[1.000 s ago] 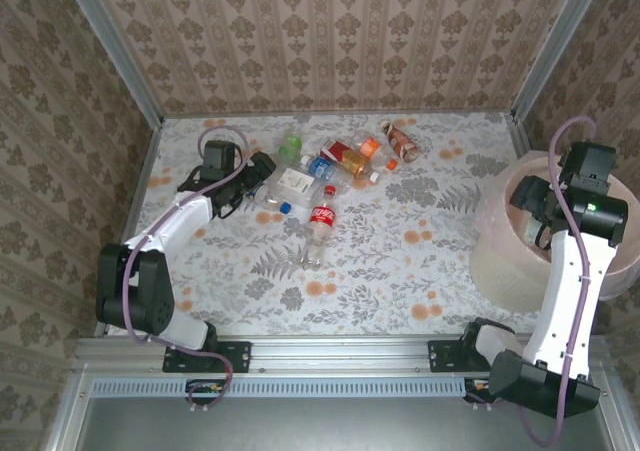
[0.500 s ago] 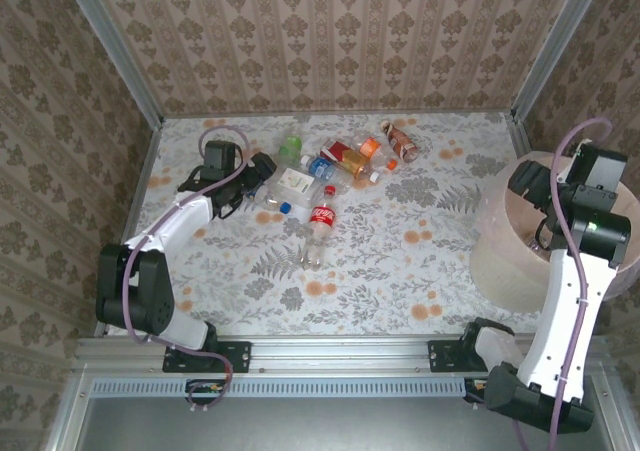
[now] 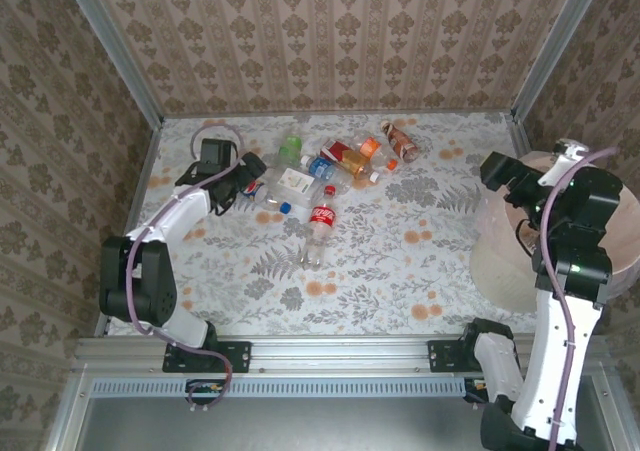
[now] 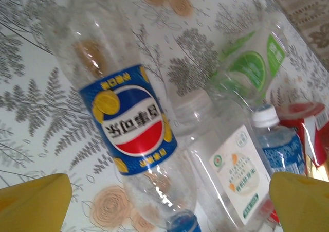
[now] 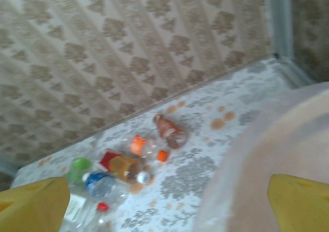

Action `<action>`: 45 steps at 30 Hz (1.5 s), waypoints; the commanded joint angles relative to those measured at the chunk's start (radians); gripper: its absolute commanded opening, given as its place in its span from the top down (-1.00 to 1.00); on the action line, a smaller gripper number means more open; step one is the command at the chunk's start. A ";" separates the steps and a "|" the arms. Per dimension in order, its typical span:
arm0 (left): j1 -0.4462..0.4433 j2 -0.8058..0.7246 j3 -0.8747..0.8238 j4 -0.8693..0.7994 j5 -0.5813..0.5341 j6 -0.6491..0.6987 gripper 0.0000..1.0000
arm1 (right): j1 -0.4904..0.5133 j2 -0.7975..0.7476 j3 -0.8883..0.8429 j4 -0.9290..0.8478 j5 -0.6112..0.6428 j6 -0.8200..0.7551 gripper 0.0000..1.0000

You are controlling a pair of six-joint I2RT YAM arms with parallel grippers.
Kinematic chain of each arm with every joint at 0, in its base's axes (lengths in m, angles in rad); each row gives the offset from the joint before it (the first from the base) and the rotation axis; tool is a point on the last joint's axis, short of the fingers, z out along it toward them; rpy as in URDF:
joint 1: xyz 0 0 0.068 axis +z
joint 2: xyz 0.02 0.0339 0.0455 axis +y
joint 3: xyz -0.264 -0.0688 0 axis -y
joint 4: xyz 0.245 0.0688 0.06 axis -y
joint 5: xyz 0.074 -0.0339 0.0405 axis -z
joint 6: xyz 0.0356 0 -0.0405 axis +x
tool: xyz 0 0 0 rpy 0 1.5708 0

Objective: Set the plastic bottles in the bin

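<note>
The left hand stood wide above a blue-labelled bottle, apparently to grasp it. The right hand hung wide and empty by the bin at right. The plastic bottles lay upper-centre on the bench.

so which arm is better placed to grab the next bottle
Left. The left pincer is open at the bottle pile, the blue-labelled bottle lying below its fingers. The right pincer, open and empty, is over by the bin, away from the bottles.

The floral worktop carries a cluster of plastic bottles toward eleven o'clock. The Coca-Cola bottle lies nearest its centre. The bin stands at three o'clock.
</note>
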 commanded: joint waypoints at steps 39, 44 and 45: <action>0.119 0.519 0.373 -0.051 -0.006 -0.110 -0.42 | 0.584 0.120 -0.041 0.164 0.244 -0.114 -1.00; 0.129 0.470 0.315 0.026 -0.004 -0.080 -0.17 | 0.630 0.144 -0.048 0.179 0.259 -0.120 -1.00; 0.131 0.453 0.296 0.049 -0.003 -0.076 -0.13 | 0.637 0.151 -0.049 0.183 0.266 -0.118 -1.00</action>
